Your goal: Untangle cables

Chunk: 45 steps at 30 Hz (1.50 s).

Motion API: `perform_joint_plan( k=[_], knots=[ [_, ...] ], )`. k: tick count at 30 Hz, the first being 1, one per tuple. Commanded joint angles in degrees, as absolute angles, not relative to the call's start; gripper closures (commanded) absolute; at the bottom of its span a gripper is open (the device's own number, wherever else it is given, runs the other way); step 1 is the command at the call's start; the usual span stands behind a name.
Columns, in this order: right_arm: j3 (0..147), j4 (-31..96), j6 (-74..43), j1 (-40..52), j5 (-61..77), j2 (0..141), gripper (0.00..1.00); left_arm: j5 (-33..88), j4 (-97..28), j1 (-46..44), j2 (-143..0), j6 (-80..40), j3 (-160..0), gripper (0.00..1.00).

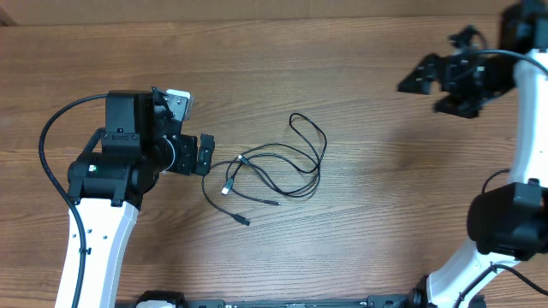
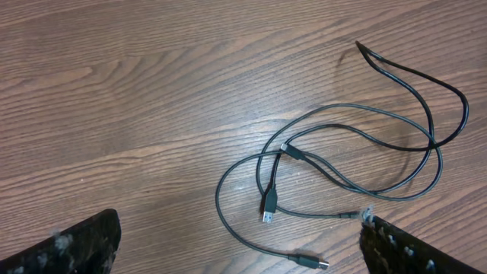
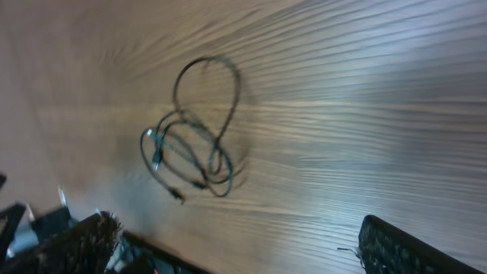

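Both pincers are released, jaws spread wide, nothing in either one. The left pincer (image 1: 208, 154) sits raised, just beside the near edge of the cables (image 1: 272, 168). The right pincer (image 1: 425, 96) hangs well apart, up toward the far corner.

The cables lie in a loose bunch mid-bench, between your two arms: overlapping rings, with one long loop (image 1: 321, 137) trailing off on the right arm's side.

For this step, I'd say go for a free end, not the middle. From the left wrist view the plug (image 2: 269, 205) lies inside the rings, and a second end (image 2: 310, 262) sits near the bottom edge, closest to your left fingers. Take that outer one. Come down flat, because these cords are thin and lie tight to the wood. Then draw it outward slowly, away from the bunch, or the rings could cinch into a knot.

The bench (image 1: 385, 214) is bare wood-grain laminate, smooth, so expect the whole bunch to slide if you drag it. The right wrist view is blurred, so don't trust it for detail. Little of the room shows beyond the bench.
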<state>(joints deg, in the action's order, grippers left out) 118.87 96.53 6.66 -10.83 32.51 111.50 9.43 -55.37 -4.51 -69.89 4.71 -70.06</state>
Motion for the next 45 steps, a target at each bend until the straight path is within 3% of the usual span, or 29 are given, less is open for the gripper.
perform_joint_plan(
  k=[1,9,13,21,33,40,42,45],
  knots=[
    [118.80,96.29,6.24,-5.15,32.71,111.37,0.00,10.09,-55.46,-4.51,-70.08,5.78,-70.26,0.00],
    [108.77,88.92,2.44,6.39,27.88,111.37,0.00,10.09,-55.46,-4.51,-70.06,5.78,-70.26,0.00],
    [100.09,82.21,-3.44,9.28,27.99,111.37,0.00,10.09,-55.46,-4.51,-70.08,5.78,-70.26,0.01],
    [86.08,70.57,-3.81,15.25,29.41,111.37,0.00,10.09,-55.46,-4.51,-70.08,5.78,-70.26,0.00],
    [75.31,47.55,-16.08,19.97,29.58,111.37,0.04,10.09,-55.46,-4.51,-70.08,5.78,-70.26,0.00],
    [75.33,42.41,-18.76,19.97,27.33,111.37,0.20,10.09,-55.46,-4.51,-70.08,5.78,-70.26,0.00],
    [75.33,42.09,-19.88,19.97,25.87,111.37,0.36,10.09,-55.46,-4.51,-70.06,5.78,-70.26,0.00],
    [75.33,42.15,-20.84,19.97,25.52,111.35,0.80,10.09,-55.46,-4.51,-70.06,5.78,-70.26,0.00]
  ],
)
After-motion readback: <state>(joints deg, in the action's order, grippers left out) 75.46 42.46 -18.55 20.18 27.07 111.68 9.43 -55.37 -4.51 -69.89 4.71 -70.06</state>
